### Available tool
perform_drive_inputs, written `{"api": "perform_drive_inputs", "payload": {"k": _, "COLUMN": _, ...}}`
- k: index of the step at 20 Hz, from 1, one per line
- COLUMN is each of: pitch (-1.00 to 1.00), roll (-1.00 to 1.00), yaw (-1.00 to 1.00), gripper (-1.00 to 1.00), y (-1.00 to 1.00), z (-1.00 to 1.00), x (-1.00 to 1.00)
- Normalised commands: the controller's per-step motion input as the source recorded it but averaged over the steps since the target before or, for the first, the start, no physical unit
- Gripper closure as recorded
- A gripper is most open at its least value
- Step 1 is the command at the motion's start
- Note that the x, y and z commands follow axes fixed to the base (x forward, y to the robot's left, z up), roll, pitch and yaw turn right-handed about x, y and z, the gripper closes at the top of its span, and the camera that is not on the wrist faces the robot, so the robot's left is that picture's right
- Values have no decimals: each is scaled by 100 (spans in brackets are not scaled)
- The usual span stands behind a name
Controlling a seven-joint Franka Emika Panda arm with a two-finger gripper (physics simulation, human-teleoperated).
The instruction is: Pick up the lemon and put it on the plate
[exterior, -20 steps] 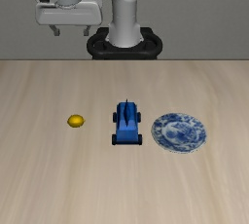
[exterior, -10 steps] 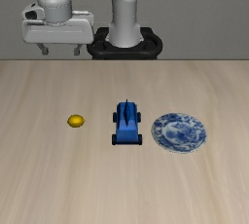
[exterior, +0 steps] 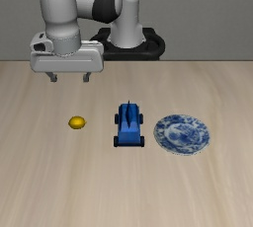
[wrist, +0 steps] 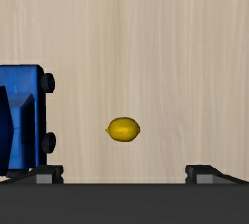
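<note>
Lemon (wrist: pixel 124 129): smooth yellow oval on woodgrain tabletop (wrist: pixel 175 53)

Light wood-grain table (exterior: pixel 59 182), three things sitting right on it in a loose row: small yellow lemon (exterior: pixel 77 123) on the exterior view's left, blue toy car (exterior: pixel 128 126) in the middle, blue-and-white patterned plate (exterior: pixel 183 133) on the right. None of them touch.

Just a little blue toy car (exterior: pixel 128 126) parked on its wheels, on the pale wood surface (exterior: pixel 40 182).
</note>
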Motion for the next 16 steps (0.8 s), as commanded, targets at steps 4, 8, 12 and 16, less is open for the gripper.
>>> {"api": "perform_drive_inputs", "payload": {"k": 4, "pitch": 0, "roll": 0, "yaw": 0, "gripper": -100, "y": 0, "z": -100, "x": 0}}
{"api": "perform_drive_inputs", "payload": {"k": 8, "pitch": 0, "roll": 0, "yaw": 0, "gripper": -100, "y": 0, "z": -100, "x": 0}}
{"api": "perform_drive_inputs", "payload": {"k": 12, "pitch": 0, "roll": 0, "yaw": 0, "gripper": -100, "y": 0, "z": -100, "x": 0}}
{"api": "perform_drive_inputs", "payload": {"k": 16, "pitch": 0, "roll": 0, "yaw": 0, "gripper": 100, "y": 0, "z": -50, "x": 0}}
